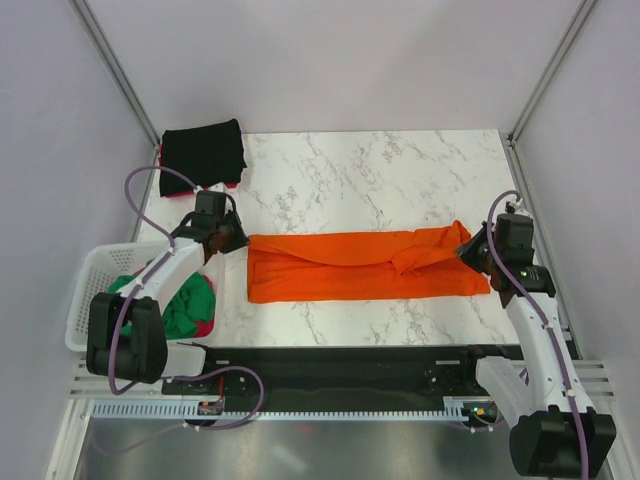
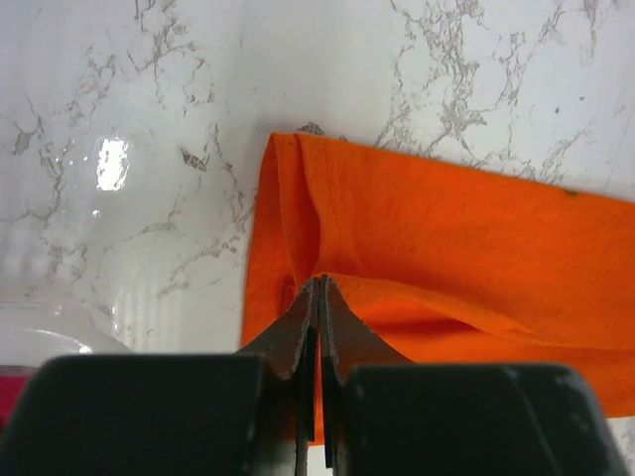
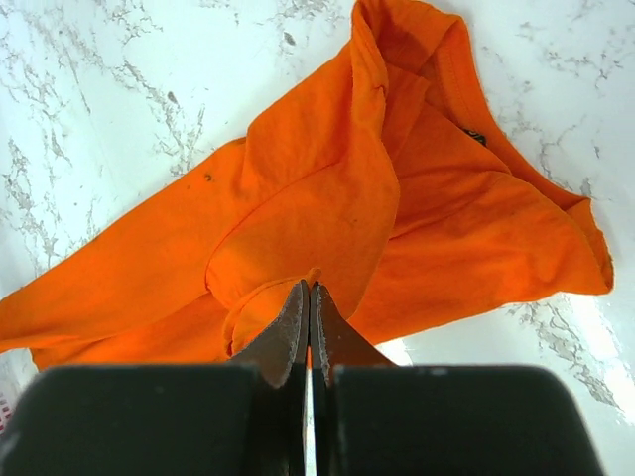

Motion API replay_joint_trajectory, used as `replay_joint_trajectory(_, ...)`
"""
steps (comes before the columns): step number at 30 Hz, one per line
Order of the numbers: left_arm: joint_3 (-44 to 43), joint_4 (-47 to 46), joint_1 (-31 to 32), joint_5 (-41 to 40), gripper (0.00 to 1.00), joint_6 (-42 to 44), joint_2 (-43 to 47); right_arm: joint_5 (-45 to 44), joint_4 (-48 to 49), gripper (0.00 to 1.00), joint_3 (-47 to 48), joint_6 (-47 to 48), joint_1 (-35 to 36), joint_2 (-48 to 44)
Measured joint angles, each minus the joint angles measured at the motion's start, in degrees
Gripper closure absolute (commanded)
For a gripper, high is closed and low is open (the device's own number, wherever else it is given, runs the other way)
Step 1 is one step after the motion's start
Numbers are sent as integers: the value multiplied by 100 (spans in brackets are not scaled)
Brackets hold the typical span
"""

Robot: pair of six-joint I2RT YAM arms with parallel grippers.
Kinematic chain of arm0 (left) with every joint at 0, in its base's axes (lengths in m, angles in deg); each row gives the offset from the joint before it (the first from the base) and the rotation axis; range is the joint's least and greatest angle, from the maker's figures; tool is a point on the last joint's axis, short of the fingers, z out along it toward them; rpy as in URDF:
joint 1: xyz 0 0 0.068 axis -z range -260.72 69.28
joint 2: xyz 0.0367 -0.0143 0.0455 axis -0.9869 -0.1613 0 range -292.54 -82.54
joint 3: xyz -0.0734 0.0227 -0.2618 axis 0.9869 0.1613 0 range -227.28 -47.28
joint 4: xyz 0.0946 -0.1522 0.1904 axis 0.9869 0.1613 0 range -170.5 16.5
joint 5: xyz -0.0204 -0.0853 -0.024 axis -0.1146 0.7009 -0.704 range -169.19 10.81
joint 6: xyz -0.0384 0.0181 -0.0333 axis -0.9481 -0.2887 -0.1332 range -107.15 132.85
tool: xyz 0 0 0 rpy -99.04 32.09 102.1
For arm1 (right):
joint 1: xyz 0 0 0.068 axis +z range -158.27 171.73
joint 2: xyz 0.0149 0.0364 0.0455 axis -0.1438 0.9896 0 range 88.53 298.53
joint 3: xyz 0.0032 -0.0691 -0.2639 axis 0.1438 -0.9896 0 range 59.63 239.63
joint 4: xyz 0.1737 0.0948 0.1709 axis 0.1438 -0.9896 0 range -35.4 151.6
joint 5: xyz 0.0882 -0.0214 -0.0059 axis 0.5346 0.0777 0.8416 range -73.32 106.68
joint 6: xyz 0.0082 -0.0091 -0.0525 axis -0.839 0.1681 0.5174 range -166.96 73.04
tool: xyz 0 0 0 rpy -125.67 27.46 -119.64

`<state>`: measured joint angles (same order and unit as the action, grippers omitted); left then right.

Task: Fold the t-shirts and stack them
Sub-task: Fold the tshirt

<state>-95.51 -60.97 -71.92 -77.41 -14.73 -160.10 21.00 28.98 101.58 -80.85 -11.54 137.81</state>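
An orange t-shirt point(image 1: 360, 265) lies as a long band across the middle of the marble table, folded lengthwise and bunched at its right end. My left gripper point(image 1: 238, 243) is shut on the shirt's left end, pinching a fold of orange t-shirt point(image 2: 446, 248) at the left gripper point(image 2: 318, 283) tips. At the right end, my right gripper point(image 1: 465, 250) is shut on the crumpled collar part; a nub of orange t-shirt point(image 3: 317, 198) shows at the right gripper point(image 3: 309, 288) tips. A folded black t-shirt point(image 1: 203, 155) lies at the back left on a pink-red one.
A white lattice basket point(image 1: 90, 290) stands at the left edge beside my left arm, holding a green t-shirt point(image 1: 190, 305) with some pink-red cloth under it. Grey walls close in the table on three sides.
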Motion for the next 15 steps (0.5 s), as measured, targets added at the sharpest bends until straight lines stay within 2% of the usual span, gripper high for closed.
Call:
replay_joint_trajectory(2, 101, -17, 4, 9, 86, 0, 85, -74, -42, 86, -107, -7, -31, -114)
replay_joint_trajectory(3, 166, -26, 4, 9, 74, -9, 142, -116, -59, 70, -186, -24, -42, -175)
replay_joint_trajectory(5, 317, -37, 7, 9, 63, -61, 291, -205, -129, 36, -339, -122, -63, -271)
replay_joint_trajectory(6, 431, -28, 7, 4, 56, -101, 411, -278, -170, 14, -435, -188, -81, -334)
replay_joint_trajectory(9, 730, -28, 15, -31, 51, -238, 848, -501, -323, 7, -638, -315, -186, -597)
replay_joint_trajectory(15, 1051, -24, 33, -201, 52, -396, 1611, -505, -105, 10, -640, -549, -258, -767)
